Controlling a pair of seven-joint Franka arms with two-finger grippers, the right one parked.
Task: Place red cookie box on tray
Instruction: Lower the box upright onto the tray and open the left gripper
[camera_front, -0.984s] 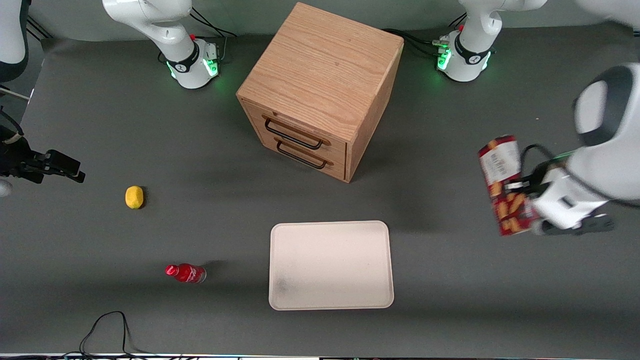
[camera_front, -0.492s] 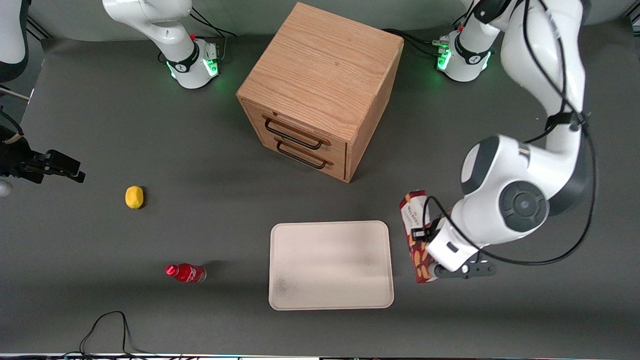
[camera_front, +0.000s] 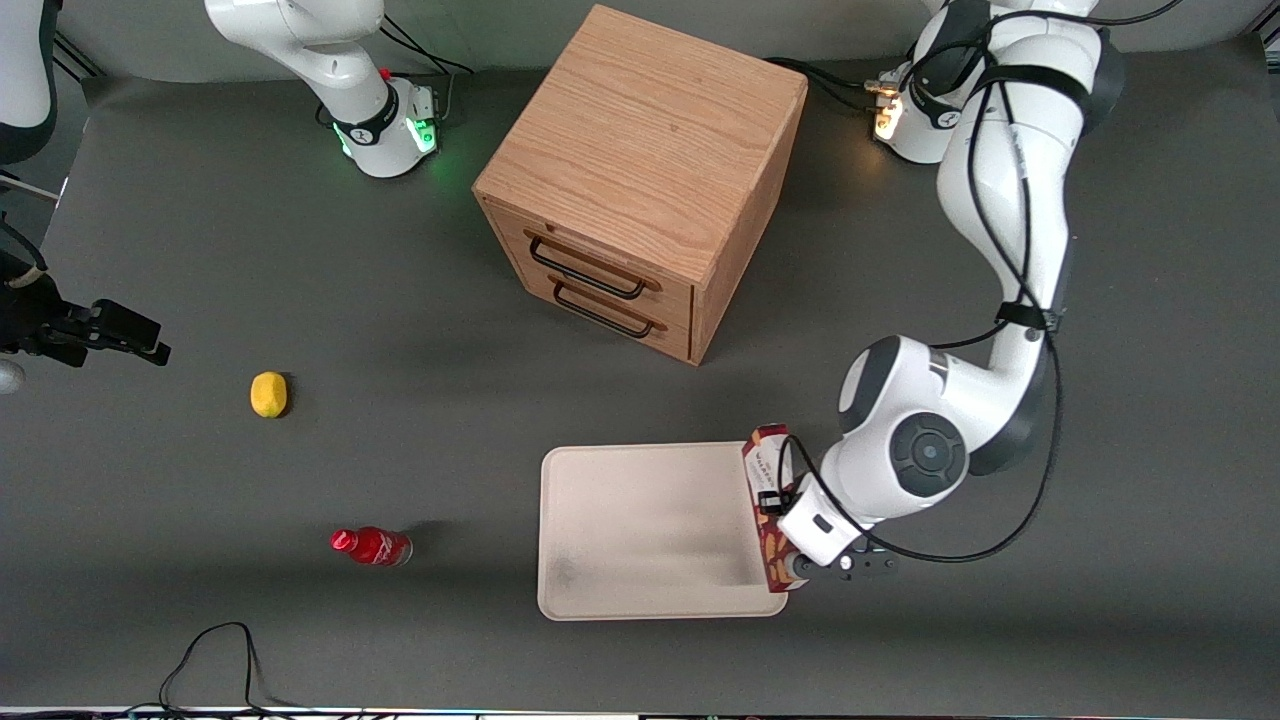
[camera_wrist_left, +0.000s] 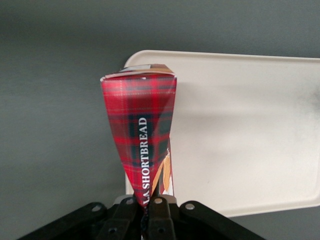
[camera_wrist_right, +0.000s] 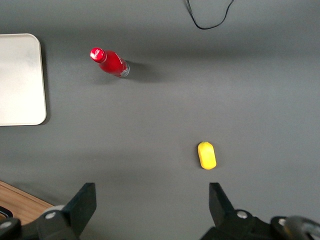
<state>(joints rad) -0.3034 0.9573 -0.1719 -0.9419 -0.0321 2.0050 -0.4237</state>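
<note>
Gripper (camera_front: 790, 545)-held red cookie box (camera_front: 768, 500) over tray (camera_front: 640, 530) edge

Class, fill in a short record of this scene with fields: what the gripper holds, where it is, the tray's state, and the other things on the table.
gripper: the left arm's gripper, fingers shut on the red cookie box
position: over the tray's edge toward the working arm's end
box pose: held edge-on, not lying flat
tray: cream-white, nothing lying in it
other things: wooden drawer cabinet, lemon, red bottle
task state: box not yet released
</note>
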